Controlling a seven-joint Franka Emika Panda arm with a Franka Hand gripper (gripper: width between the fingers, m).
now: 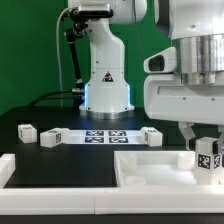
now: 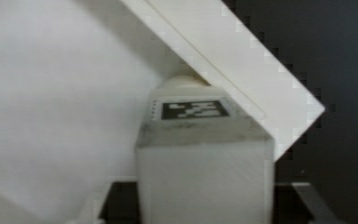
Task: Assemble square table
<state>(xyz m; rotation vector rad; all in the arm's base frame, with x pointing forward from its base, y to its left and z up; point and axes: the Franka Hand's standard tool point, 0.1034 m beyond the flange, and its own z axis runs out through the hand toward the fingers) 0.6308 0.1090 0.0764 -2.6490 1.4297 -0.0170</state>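
Observation:
The white square tabletop [image 1: 150, 172], tray-like with a raised rim, lies at the front on the exterior view's right. My gripper [image 1: 207, 150] is shut on a white tagged leg [image 1: 208, 157] and holds it upright over the tabletop's corner on that side. In the wrist view the leg [image 2: 202, 150] runs between my dark fingers [image 2: 126, 197], with my gripper [image 2: 206, 202] around its near end. Its far end meets the tabletop's rim [image 2: 247, 70] at a corner. Three more legs lie on the black table: two [image 1: 25, 130] [image 1: 50, 138] at the exterior view's left and one [image 1: 150, 135] right of the middle.
The marker board [image 1: 105, 135] lies flat in front of the robot base [image 1: 105, 95]. A long white border rail [image 1: 50, 205] runs along the front and up the exterior view's left side [image 1: 6, 170].

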